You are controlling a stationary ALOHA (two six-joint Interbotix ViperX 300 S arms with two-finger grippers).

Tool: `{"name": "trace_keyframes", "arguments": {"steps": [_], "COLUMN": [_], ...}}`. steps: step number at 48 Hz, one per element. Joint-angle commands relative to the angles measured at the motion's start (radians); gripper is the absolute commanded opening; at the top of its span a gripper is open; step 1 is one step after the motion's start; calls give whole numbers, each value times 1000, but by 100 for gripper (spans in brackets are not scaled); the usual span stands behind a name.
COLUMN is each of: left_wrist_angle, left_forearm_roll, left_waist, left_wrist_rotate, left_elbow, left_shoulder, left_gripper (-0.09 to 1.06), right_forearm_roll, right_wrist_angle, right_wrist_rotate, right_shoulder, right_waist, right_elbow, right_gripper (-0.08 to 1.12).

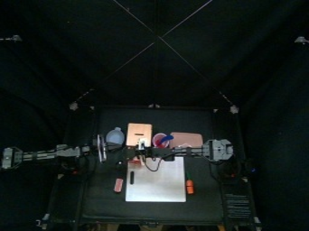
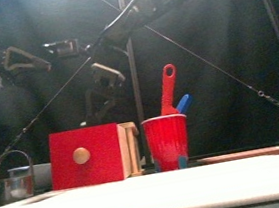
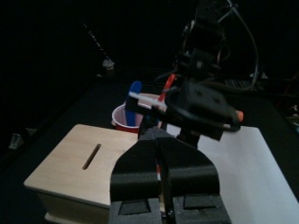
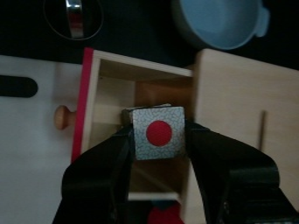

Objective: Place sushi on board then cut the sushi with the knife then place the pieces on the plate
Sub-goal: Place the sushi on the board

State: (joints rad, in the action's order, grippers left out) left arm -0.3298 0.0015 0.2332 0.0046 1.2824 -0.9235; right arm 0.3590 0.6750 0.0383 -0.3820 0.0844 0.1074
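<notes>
One sushi roll (image 4: 156, 133) between right fingers (image 4: 105, 166), above one wooden box (image 4: 246, 96); left fingers (image 3: 140, 166) pressed together.

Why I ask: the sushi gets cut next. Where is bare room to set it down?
The white board is bare from its middle to the front, between a small pink thing left and an orange one right. Crowded behind it: bowl, wooden box, red cup, pink tray. The right gripper holds the sushi over the box's drawer.
</notes>
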Motion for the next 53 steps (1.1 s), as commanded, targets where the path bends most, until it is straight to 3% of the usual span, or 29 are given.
{"name": "trace_keyframes", "arguments": {"steps": [1,15,31,43,53], "left_wrist_angle": [-5,-6,-6,-6,-12], "left_forearm_roll": [0,0,0,-6,-41], "left_waist": [3,9,12,12,12], "left_wrist_rotate": [2,0,-3,-6,-5], "left_elbow": [-14,-15,-23,-29,-31], "left_shoulder": [5,5,5,5,5], "left_gripper": [22,22,22,22,22], "right_forearm_roll": [40,89,150,179,290], "right_wrist_angle": [32,64,169,179,173], "right_wrist_rotate": [-5,-21,-233,-428,-541], "right_shoulder": [135,305,460,437,373], "right_waist": [-2,-55,-164,-235,-291], "right_elbow": [18,-26,-172,-324,-374], "right_gripper": [64,64,64,64,64]}}
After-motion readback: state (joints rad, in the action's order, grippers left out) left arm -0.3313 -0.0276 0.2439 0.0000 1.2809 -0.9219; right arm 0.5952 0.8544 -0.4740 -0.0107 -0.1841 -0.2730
